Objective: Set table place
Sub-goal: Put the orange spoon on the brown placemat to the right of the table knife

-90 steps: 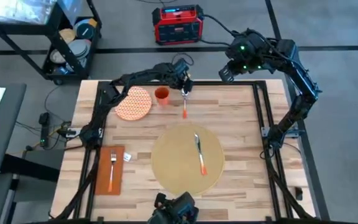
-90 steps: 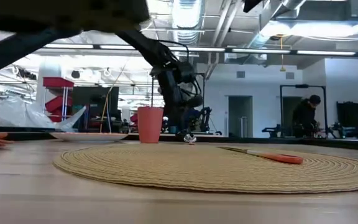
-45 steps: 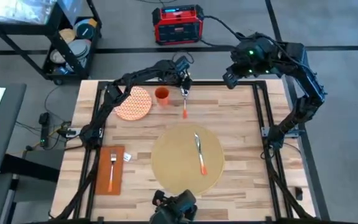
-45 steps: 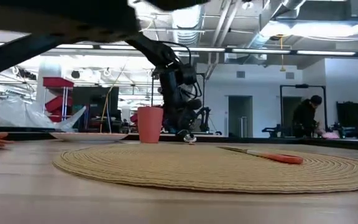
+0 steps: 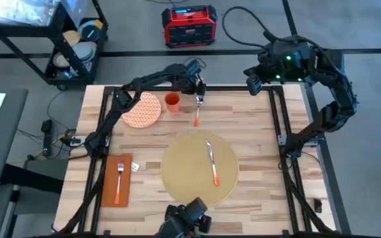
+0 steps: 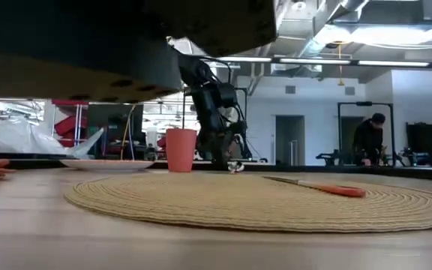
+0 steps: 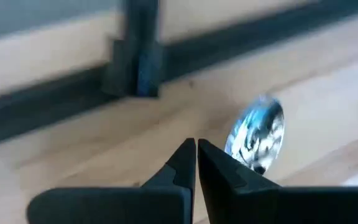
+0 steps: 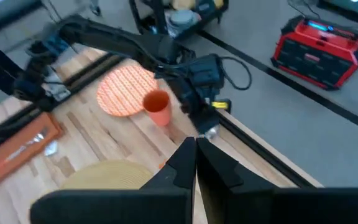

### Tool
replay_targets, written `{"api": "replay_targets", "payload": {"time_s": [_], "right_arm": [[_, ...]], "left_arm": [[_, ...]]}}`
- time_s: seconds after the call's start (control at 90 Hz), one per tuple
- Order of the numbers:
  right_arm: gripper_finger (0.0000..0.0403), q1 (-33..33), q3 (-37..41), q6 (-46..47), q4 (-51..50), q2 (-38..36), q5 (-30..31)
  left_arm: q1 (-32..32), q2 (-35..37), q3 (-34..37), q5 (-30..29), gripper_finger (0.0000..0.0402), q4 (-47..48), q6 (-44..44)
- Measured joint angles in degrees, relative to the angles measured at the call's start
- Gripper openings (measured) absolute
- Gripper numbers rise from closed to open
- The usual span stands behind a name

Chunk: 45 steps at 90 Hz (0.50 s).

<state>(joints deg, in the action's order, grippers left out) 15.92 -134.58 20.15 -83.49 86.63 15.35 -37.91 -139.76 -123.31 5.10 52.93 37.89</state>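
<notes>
Dark left claw (image 5: 200, 99) — fingers together, low above the spoon (image 5: 197, 112) — right claw (image 8: 194, 158) together, raised off-table.

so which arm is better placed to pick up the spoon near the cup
Left. Its gripper hangs right over the spoon beside the orange cup, jaws shut, with the spoon's bowl just ahead in its wrist view. The right gripper is raised past the table's far edge.
</notes>
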Motion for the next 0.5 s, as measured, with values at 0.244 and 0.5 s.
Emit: {"api": "replay_targets", "payload": {"time_s": [0.244, 0.5], "right_arm": [[0.0000, -2.66, -0.02, 0.12, 2.55, -1.15, 0.02], [0.0000, -4.69, -0.02, 0.58, 2.58, -1.27, -0.02]], "left_arm": [[2.37, -0.87, 0.07, 5.13, 0.0000, -1.70, 0.65], [2.80, -0.96, 0.13, 3.80, 0.0000, -2.28, -1.38]]}}
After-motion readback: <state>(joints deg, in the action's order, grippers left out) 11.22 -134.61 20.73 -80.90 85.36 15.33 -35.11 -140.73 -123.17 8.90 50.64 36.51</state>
